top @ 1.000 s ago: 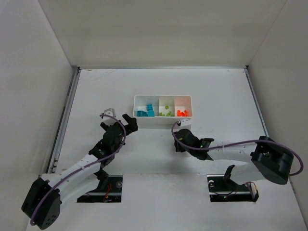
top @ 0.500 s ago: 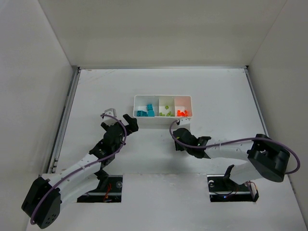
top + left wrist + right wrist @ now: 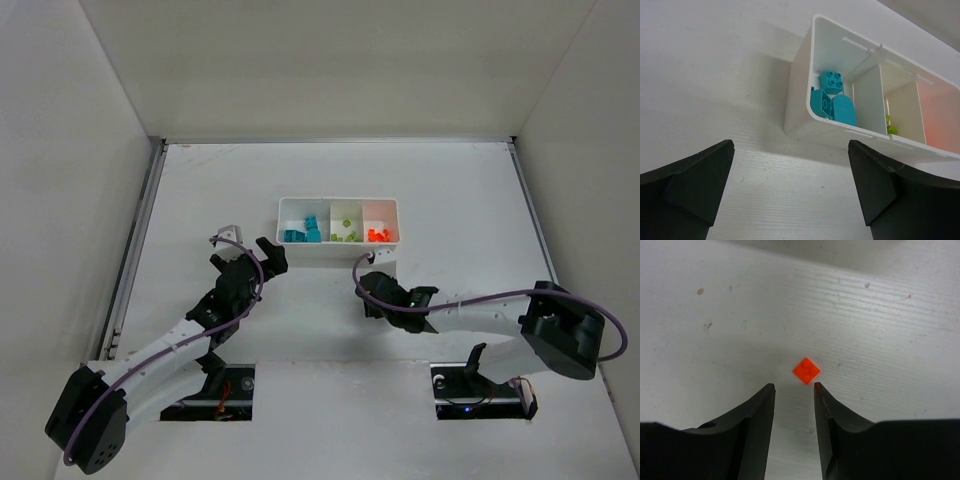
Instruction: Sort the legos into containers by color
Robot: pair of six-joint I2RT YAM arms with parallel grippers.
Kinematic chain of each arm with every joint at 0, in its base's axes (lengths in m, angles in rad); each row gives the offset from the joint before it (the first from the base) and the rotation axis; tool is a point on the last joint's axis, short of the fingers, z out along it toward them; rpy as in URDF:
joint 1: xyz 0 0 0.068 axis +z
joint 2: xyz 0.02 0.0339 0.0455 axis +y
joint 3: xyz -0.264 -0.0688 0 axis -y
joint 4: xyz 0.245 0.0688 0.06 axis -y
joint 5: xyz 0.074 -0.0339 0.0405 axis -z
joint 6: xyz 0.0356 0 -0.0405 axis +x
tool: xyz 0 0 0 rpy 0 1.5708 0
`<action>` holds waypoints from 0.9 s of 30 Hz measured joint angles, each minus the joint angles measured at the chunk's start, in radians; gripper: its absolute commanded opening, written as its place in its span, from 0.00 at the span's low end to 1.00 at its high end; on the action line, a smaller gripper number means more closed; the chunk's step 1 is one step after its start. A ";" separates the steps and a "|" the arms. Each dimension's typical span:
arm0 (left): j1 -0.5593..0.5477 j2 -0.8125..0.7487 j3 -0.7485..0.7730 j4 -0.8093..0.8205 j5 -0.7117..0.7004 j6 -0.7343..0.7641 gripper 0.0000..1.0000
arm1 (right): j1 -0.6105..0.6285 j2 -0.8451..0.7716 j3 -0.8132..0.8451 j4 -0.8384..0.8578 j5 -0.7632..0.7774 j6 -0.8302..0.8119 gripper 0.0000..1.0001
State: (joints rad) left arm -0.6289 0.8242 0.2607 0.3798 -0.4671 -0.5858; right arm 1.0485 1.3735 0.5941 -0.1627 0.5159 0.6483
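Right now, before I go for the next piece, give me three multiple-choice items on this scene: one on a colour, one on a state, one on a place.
1. Which colour fills the tray's left compartment?
A) teal B) green C) orange

2. The left tool is:
A) open and empty B) shut on a lego C) shut on the tray wall

3. The loose orange lego lies:
A) in the tray B) in the left tool C) on the table just ahead of the right tool

Answers:
1 A: teal legos sit there in the top and left wrist views.
2 A: its fingers stand wide apart with nothing between them.
3 C: the right wrist view shows it on the table beyond the fingertips, not between them.
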 measured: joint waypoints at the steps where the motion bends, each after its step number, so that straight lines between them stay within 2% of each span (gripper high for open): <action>1: 0.000 0.000 0.000 0.001 0.000 0.000 1.00 | 0.000 0.004 0.000 -0.004 0.000 0.007 0.43; 17: -0.002 0.022 0.000 0.024 0.000 0.000 1.00 | -0.008 0.112 0.066 -0.008 0.049 0.042 0.36; 22: -0.003 0.026 0.000 0.031 0.001 0.000 1.00 | -0.008 0.123 0.072 -0.006 0.073 0.054 0.42; 27: -0.004 0.032 0.000 0.035 0.001 0.000 1.00 | -0.008 0.131 0.077 -0.006 0.085 0.063 0.33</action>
State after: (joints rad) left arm -0.6327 0.8558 0.2607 0.4149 -0.4664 -0.5858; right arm 1.0401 1.5043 0.6712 -0.1692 0.6006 0.7116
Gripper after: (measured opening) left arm 0.997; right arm 0.365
